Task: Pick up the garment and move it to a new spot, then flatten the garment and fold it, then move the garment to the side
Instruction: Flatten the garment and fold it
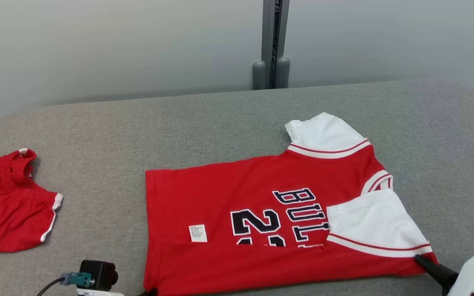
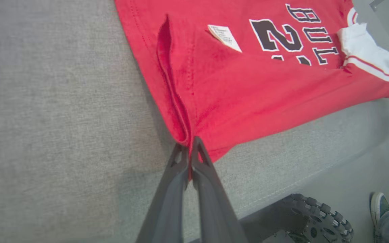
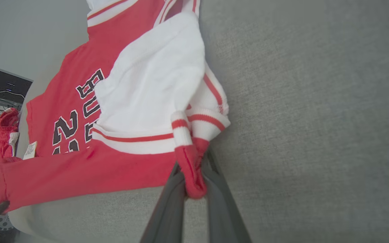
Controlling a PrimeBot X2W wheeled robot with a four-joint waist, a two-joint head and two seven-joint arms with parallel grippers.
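Note:
The garment (image 1: 241, 197) is a red jersey with white sleeves and dark lettering, lying on the grey padded table (image 1: 220, 123) with its near edge doubled over itself. At the jersey's near left corner, my left gripper (image 2: 190, 143) is shut on the red hem (image 2: 181, 128), which bunches into a ridge above the fingertips. My right gripper (image 3: 193, 162) is shut on the red and white cloth at the near right corner, below the folded-in white sleeve (image 3: 154, 77). In the head view its dark finger (image 1: 426, 263) touches that corner.
Red shorts (image 1: 6, 205) lie at the table's left edge. A grey post (image 1: 272, 45) stands behind the table against the pale wall. Below the table's near edge are a knobbly wheel (image 2: 312, 216) and a person's shoe (image 2: 380, 206).

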